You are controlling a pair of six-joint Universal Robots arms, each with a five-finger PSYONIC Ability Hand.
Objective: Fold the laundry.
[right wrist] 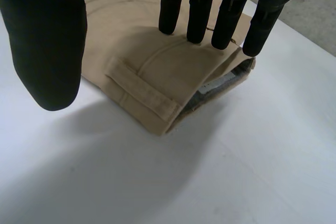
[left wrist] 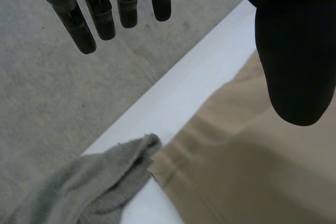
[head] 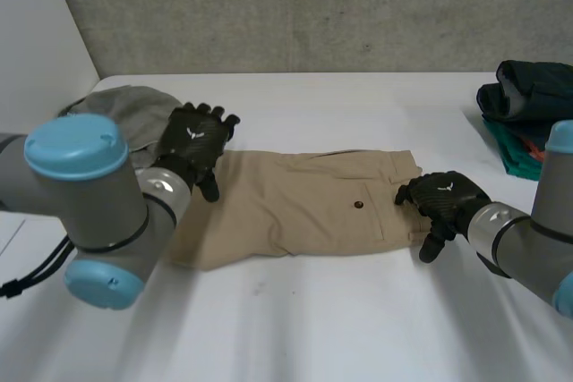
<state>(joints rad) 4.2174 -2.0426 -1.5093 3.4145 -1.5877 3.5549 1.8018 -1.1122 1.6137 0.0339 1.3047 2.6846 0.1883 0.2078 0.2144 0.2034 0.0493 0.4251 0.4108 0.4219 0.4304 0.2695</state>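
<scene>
Right robot hand (head: 445,199), straight fingers at shorts (head: 295,212)

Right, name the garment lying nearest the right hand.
Tan fabric shorts: the right hand hovers over their waistband; the grey towel and dark green clothes pile lie apart.

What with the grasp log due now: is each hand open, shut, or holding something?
Left hand: open, holding nothing.
Right hand: open, straight fingers hovering over the shorts at the waistband.
</scene>
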